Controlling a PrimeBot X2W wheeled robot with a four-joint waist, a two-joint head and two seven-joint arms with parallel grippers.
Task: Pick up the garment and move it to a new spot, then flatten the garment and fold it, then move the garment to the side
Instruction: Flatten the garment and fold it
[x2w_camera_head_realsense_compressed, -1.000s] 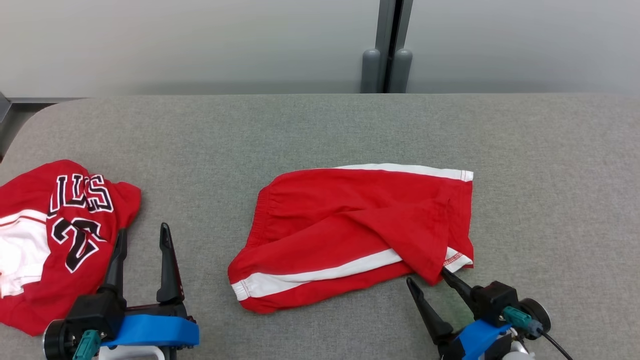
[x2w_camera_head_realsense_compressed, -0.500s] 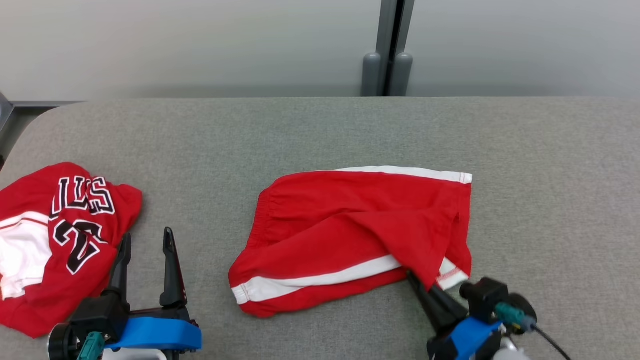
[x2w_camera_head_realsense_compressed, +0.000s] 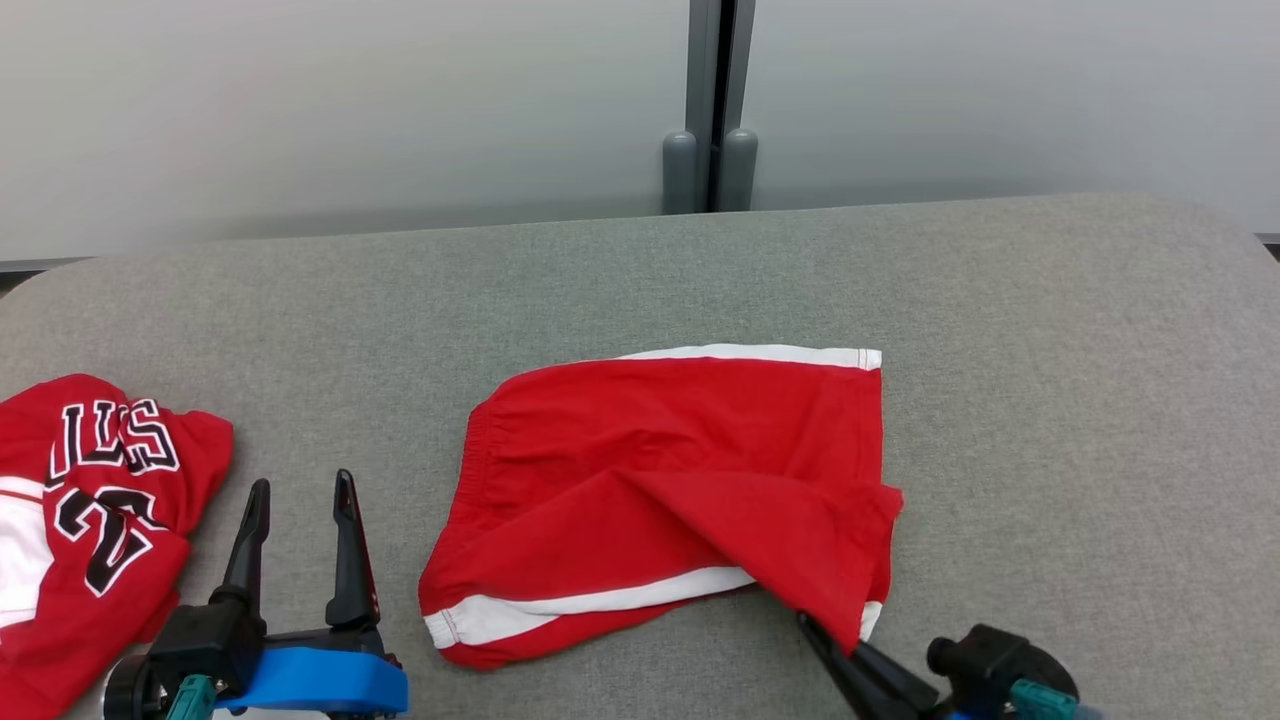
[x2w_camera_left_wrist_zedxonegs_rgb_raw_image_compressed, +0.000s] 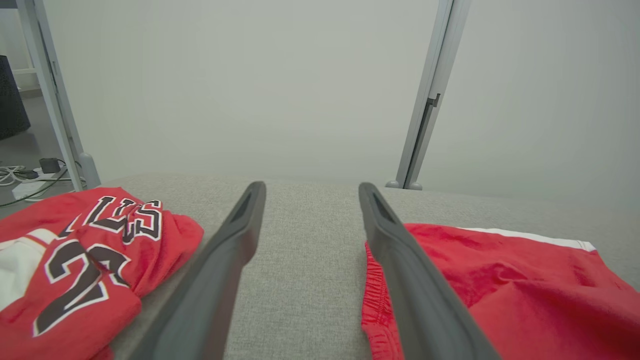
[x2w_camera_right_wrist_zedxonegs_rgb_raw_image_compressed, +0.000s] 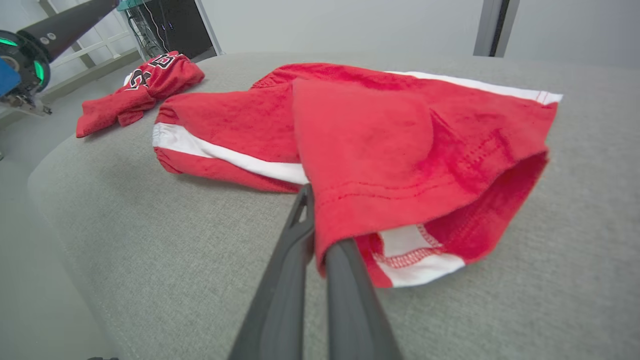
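The garment, red shorts (x2w_camera_head_realsense_compressed: 680, 480) with white side stripes, lies crumpled in the middle of the grey padded table (x2w_camera_head_realsense_compressed: 1050, 350). My right gripper (x2w_camera_head_realsense_compressed: 830, 635) is shut on the near right hem corner of the shorts (x2w_camera_right_wrist_zedxonegs_rgb_raw_image_compressed: 380, 130), where a red flap drapes over the fingers (x2w_camera_right_wrist_zedxonegs_rgb_raw_image_compressed: 290, 260). My left gripper (x2w_camera_head_realsense_compressed: 301, 482) stands open above the table, left of the waistband, with nothing between its fingers. In the left wrist view the left gripper (x2w_camera_left_wrist_zedxonegs_rgb_raw_image_compressed: 311, 186) points between the shorts (x2w_camera_left_wrist_zedxonegs_rgb_raw_image_compressed: 500, 290) and a jersey.
A crumpled red jersey (x2w_camera_head_realsense_compressed: 90, 510) with black and white lettering lies at the table's left end, also seen as the jersey (x2w_camera_left_wrist_zedxonegs_rgb_raw_image_compressed: 85, 250) beside my left fingers. A pale wall with a grey post (x2w_camera_head_realsense_compressed: 710, 100) stands behind the table. Bare felt lies to the right.
My right gripper has shut on the shorts' near right hem corner, and the flap there now lies over its fingers. The head camera has shifted. The left gripper stays open.
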